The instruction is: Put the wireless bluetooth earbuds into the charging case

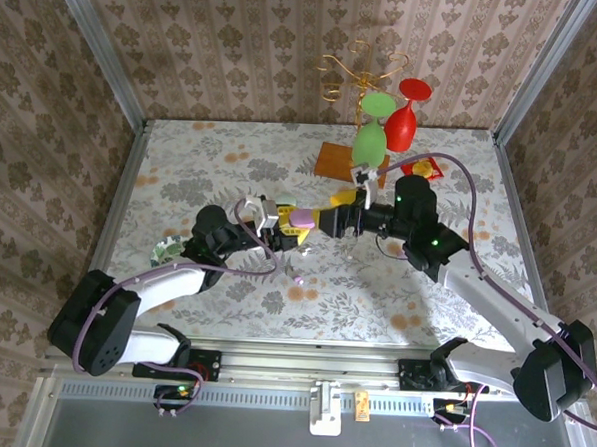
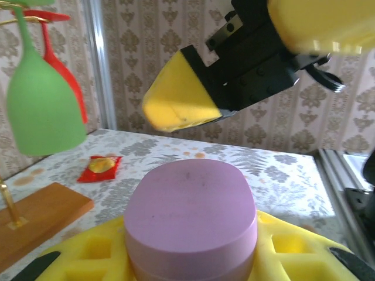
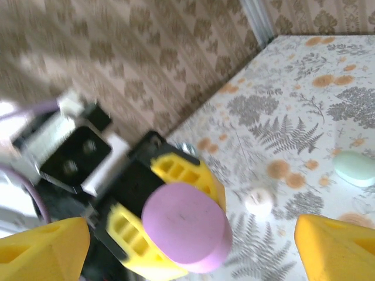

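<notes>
One purple case [image 2: 190,216] sits part-hidden in left hand [image 1: 297,227].

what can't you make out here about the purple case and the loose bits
Purple case, left wrist view: lower part cut off by the bottom edge and sunk between the fingers of the left gripper; seam and contents hidden.
Small white bit, right wrist view: blurred, cannot tell if it is an earbud.
Tiny speck, top view: too small to name.

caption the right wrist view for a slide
The left claw grips a purple case, open right claw facing it
</notes>
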